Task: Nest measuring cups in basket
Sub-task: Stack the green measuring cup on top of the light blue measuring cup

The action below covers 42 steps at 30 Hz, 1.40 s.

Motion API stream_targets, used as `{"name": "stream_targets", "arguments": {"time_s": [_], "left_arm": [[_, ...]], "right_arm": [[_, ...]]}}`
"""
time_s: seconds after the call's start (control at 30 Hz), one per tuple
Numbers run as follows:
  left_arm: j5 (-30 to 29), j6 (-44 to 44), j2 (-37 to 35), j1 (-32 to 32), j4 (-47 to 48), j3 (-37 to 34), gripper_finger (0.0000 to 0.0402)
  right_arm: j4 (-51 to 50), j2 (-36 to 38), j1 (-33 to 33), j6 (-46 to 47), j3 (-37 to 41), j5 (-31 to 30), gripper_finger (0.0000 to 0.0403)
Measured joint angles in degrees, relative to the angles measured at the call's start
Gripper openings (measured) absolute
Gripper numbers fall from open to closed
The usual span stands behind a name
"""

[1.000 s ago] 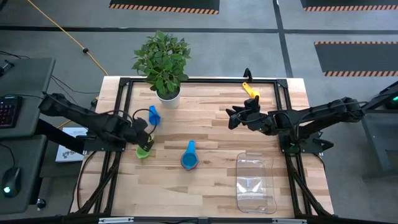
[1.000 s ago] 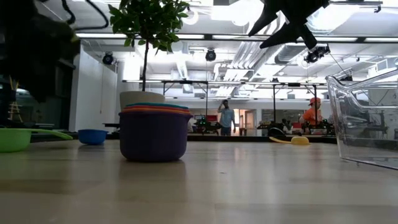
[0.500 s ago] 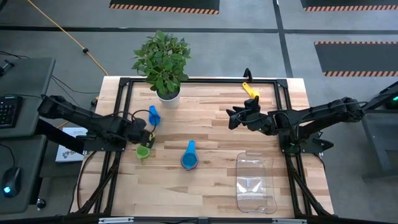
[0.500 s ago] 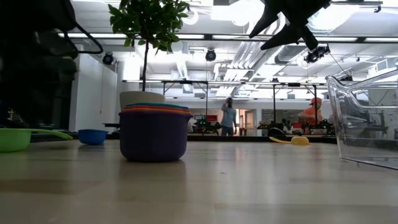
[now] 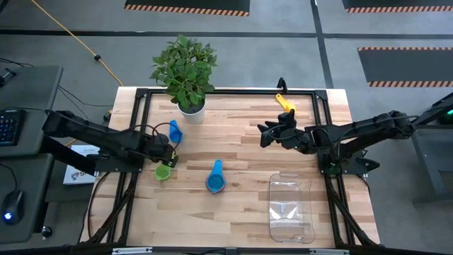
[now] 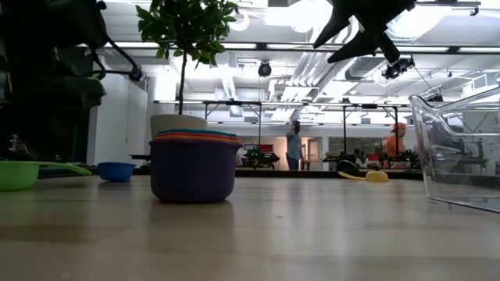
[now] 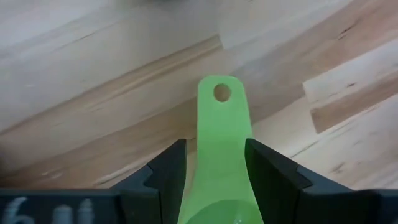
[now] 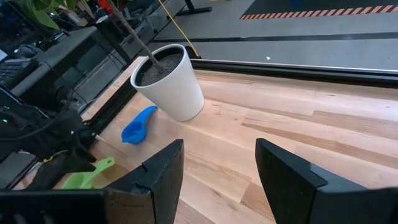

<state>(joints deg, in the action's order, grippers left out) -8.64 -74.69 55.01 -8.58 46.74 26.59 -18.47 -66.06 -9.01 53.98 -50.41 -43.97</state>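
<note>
- Lowering onto the green cup [image 5: 163, 172], the left pincer [image 5: 167, 157] is hovering apart, its fingers flanking the handle.
- Right pincer [image 5: 265, 134] is hanging apart above mid-desk [image 5: 241, 212].
- Basket [image 5: 290, 210] is sitting empty at the desk's near right.

My left gripper [image 5: 164, 157] sits near the left edge of the wooden tabletop [image 5: 241, 212], directly over the small green plastic measuring cup [image 5: 163, 172], whose flat handle [image 7: 222, 134] lies between my fingers. Just behind it, toward the back edge, lies the small blue plastic scoop [image 5: 175, 132], and behind that, by the back-left corner, stands the white plant pot with its leafy plant [image 5: 191, 108]. The nested stack of plastic measuring cups [image 5: 215, 183] rests mid-table. The clear rectangular plastic basket [image 5: 290, 209] lies at the front-right corner. The yellow plastic measuring cup [image 5: 285, 103] lies by the back edge. My right gripper [image 5: 265, 133] hangs above the table, between that cup and the stack.
</note>
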Motion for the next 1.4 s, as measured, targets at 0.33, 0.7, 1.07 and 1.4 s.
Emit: {"name": "stream_targets", "arguments": {"time_s": [0.33,0.7,1.07,1.4], "left_arm": [[2.4,1.1,5.3,0.0,-4.6,0.0,0.0154],[2.4,4.5,5.3,-0.1,-7.2,0.0,0.0076],[2.1,10.6,4.2,-0.1,-6.7,0.3,0.0001],[4.0,16.3,-1.8,-2.8,11.6,11.1,0.0000]], "right_arm": [[-0.2,0.0,0.0,0.0,0.0,0.0,0.0190],[-0.6,0.0,0.0,0.0,0.0,0.0,0.0190],[-0.4,0.0,0.0,1.3,0.0,0.8,0.0190],[5.8,-3.4,-0.1,-0.9,0.0,10.2,0.0190]]}}
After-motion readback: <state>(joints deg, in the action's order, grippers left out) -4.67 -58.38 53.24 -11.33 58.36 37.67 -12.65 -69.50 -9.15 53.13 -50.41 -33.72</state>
